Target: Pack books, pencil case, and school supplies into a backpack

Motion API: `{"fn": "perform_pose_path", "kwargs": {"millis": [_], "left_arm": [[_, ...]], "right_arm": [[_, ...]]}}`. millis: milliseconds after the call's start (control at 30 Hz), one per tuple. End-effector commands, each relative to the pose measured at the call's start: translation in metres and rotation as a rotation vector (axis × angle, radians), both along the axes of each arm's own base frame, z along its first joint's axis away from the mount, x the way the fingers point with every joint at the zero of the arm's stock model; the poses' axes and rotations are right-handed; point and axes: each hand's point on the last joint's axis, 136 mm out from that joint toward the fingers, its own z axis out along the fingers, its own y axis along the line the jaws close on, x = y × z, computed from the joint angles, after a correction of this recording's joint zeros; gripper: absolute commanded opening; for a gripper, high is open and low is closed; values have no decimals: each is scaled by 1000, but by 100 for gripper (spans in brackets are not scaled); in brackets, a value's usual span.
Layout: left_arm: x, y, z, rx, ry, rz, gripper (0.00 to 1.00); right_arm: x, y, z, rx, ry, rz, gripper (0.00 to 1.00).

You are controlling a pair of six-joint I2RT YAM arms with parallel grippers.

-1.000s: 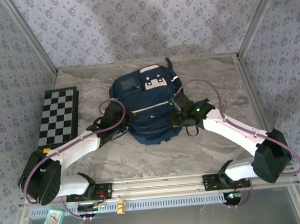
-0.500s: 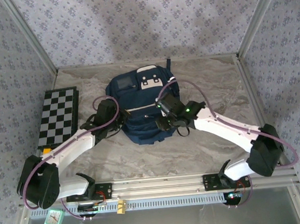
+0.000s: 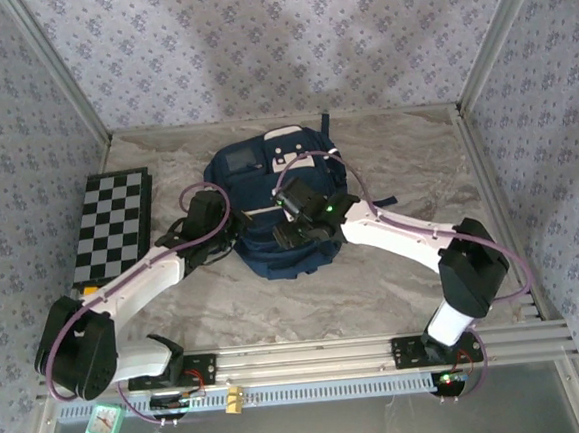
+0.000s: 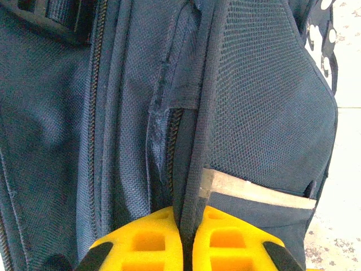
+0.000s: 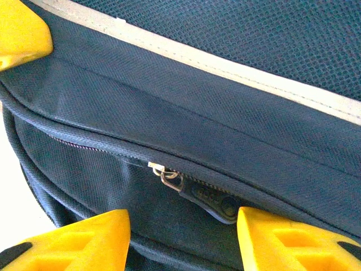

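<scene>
Backpack (image 3: 252, 179) lies flat in the middle of the bench (image 3: 395, 158), with both arms reaching onto its near half. The left tool (image 4: 187, 217) is closed tight, pinching a fold of navy fabric along a seam. The right tool (image 5: 180, 226) is open, one finger on each side of the zipper pull (image 5: 208, 197) and gripping nothing. I judge that its load is probably already inside, though the top view is too coarse to be sure. What seems left is running the zip. A checkered board (image 3: 115, 225) sits well off to the left.
</scene>
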Motion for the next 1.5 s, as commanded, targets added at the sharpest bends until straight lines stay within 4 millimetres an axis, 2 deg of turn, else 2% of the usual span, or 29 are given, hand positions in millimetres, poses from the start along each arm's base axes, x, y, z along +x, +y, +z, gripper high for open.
{"fn": "perform_pose_path", "kwargs": {"millis": [0,200,367,533,667,733,800,967,1167,1267,1300,1367,1467], "left_arm": [[19,-3,25,-24,-71,16,0],[21,-5,27,-34,-73,15,0],[22,-5,30,-40,-77,17,0],[22,-5,32,-44,-80,17,0],[23,-6,33,-43,-82,13,0],[23,-6,33,-40,-80,15,0],[23,-4,33,-37,-83,21,0],[25,2,33,-24,-79,32,0],[29,14,34,-13,-82,48,0],[30,18,35,-13,-84,55,0],[31,19,35,-10,-87,56,0],[33,21,35,0,-90,51,0],[39,27,37,15,-84,40,0]], "right_arm": [[13,12,15,4,-98,3,56],[24,6,22,-96,-263,-39,61],[30,12,27,-125,-354,-7,58],[31,20,19,-127,-351,30,49],[33,20,11,-154,-353,38,39],[33,16,9,-167,-352,30,31],[32,10,10,-180,-353,13,24],[25,-13,8,-206,-322,-61,16],[22,-47,8,-200,-228,-171,11],[29,-68,7,-178,-168,-229,10],[31,-68,9,-160,-160,-224,9],[28,-73,0,-165,-132,-186,7],[22,-72,3,-150,-109,-153,5]]}}
